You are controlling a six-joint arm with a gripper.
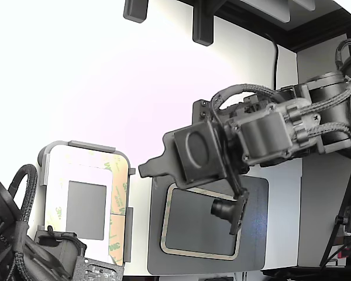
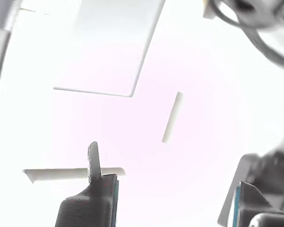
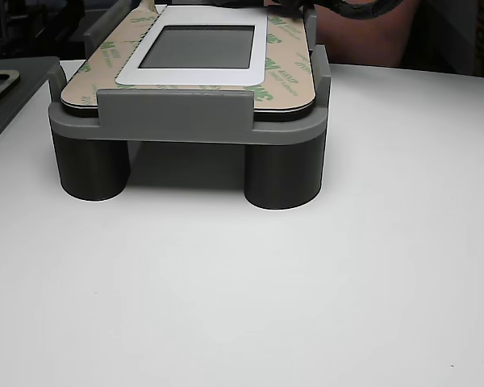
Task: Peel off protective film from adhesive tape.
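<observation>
I see the protective film [image 1: 117, 225] lying along the light panel [image 1: 86, 175] edge in the grey fixture [image 3: 177, 117] at the exterior view's left. My end effector [image 2: 163, 189] hangs apart over the tabletop [image 3: 306, 282], fingers spread, gripping nothing.

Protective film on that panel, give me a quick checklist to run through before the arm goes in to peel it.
1. Protective film on the panel, no edge visibly lifted: ok, not yet peeled.
2. Panel seated in the grey fixture, between its end stops: ok.
3. Gripper positioned at the film: not ok; in the exterior view it hangs to the right of the panel, clear of it.
4. Fingers empty: ok, nothing between them in the wrist view.
5. Wrist view usable for aiming: not ok, it is washed out and shows no film.
6. Second arm clear of the panel: cannot tell; it overlaps the fixture's lower corner.
</observation>
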